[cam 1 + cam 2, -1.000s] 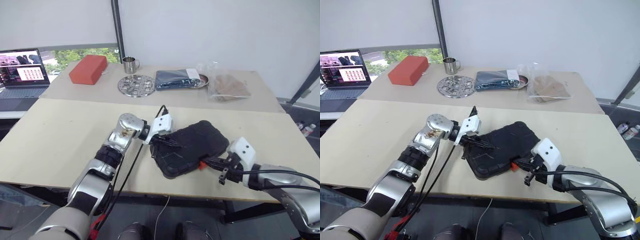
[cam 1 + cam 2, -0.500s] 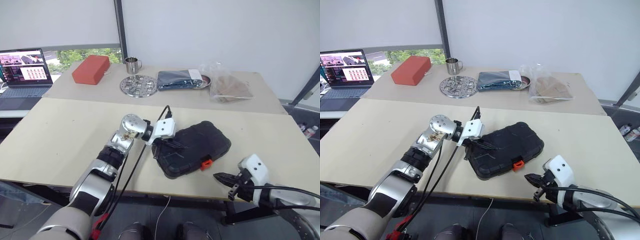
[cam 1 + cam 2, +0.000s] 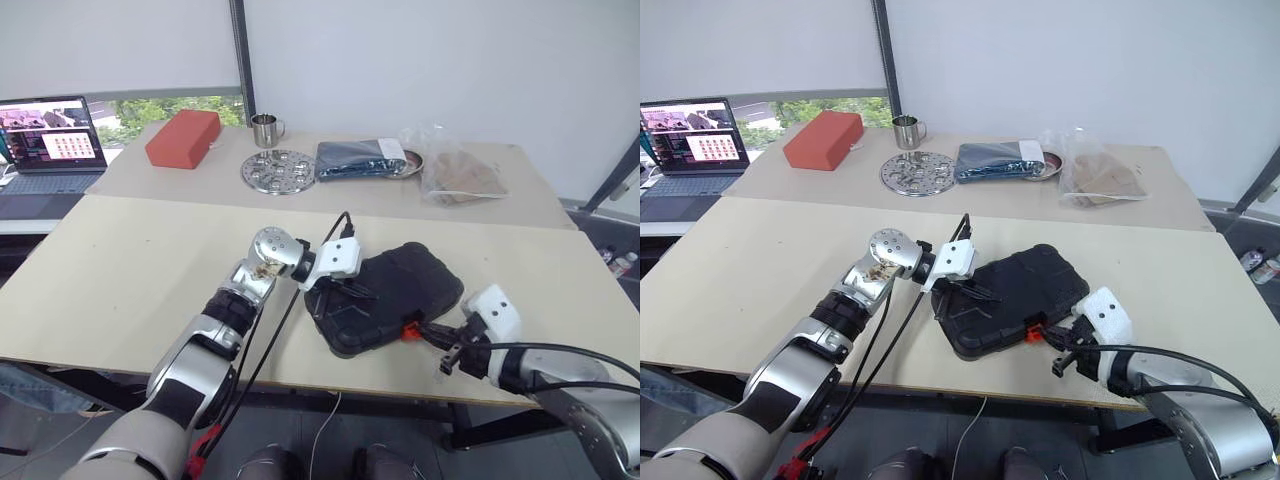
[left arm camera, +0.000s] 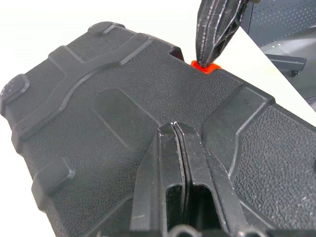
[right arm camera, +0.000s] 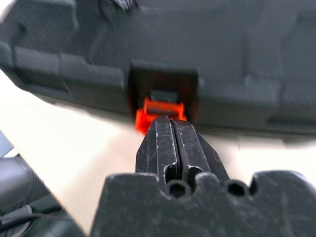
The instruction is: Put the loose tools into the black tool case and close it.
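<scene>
The black tool case (image 3: 405, 280) lies closed on the near table, lid on top, at an angle to the front edge. My left gripper (image 3: 364, 293) is shut, and its tips (image 4: 175, 127) rest on the lid's left part. My right gripper (image 3: 426, 327) is also shut, its tips (image 5: 171, 121) right at the small orange latch (image 5: 148, 116) on the case's front side. In the left wrist view the right gripper (image 4: 207, 58) comes down onto the latch (image 4: 211, 68). The loose tools are out of view.
On the far table stand a red box (image 3: 182, 138), a steel mug (image 3: 264, 129), a round perforated metal plate (image 3: 278, 171), a dark folded cloth (image 3: 355, 160) and a plastic bag (image 3: 458, 175). A laptop (image 3: 45, 140) sits at far left. The case lies close to the table's front edge.
The right gripper was at the latch, drew back to the right half a second ago, and is back at the latch now. The left gripper stays on the lid.
</scene>
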